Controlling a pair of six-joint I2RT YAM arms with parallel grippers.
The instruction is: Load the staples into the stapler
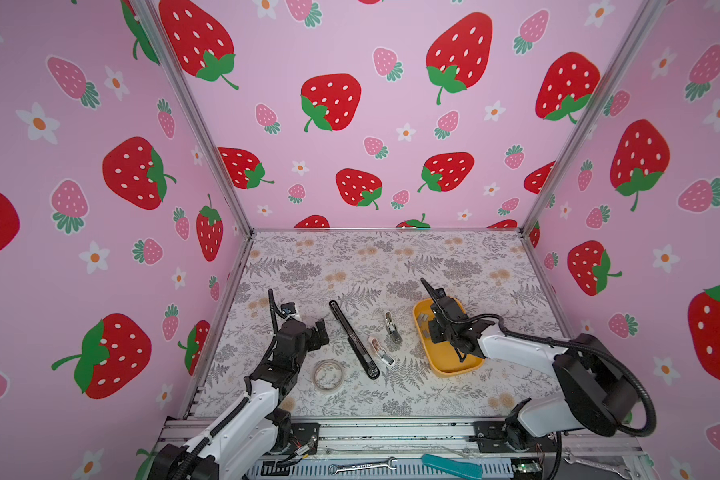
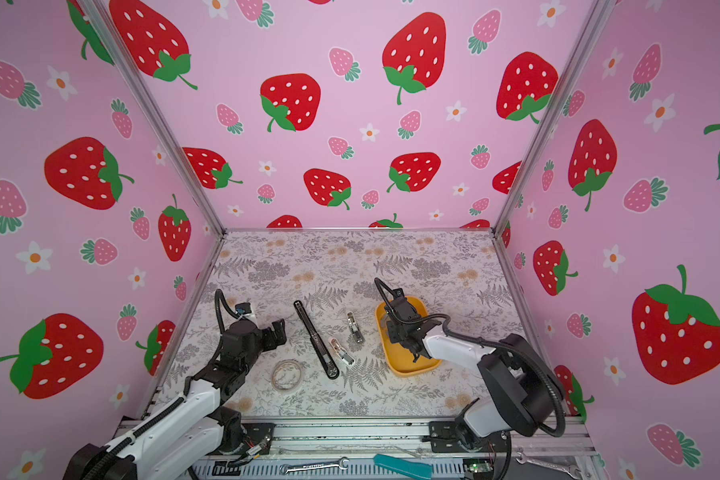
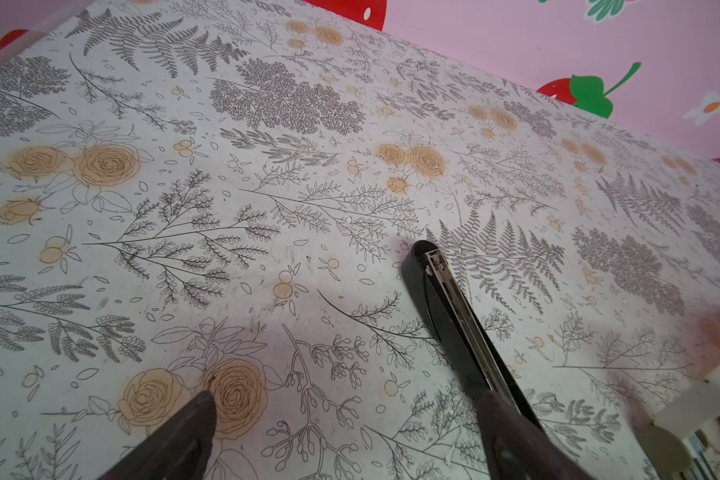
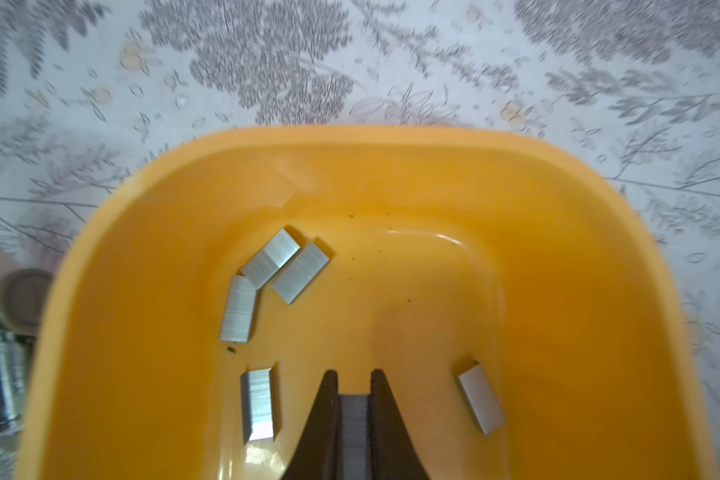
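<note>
The right jaws are down inside the orange tray (image 1: 454,372) near the right edge of the bench (image 1: 391,257), closed on one grey strip of staples (image 4: 353,415) that sits edge-on between them; whether that strip is clear of the tray floor I cannot tell; five more strips (image 4: 300,272) lie loose in the tray, three close together and two apart, one on each side of the jaws; the left jaws stand wide open, holding nothing, toward the left edge of the bench; the long black stapler (image 1: 354,338), folded out flat with its metal channel up, lies slantwise mid-bench beside them; two small staplers (image 1: 393,328) lie between it and the tray; a roll of clear tape (image 1: 328,375) lies nearer the front edge.
</note>
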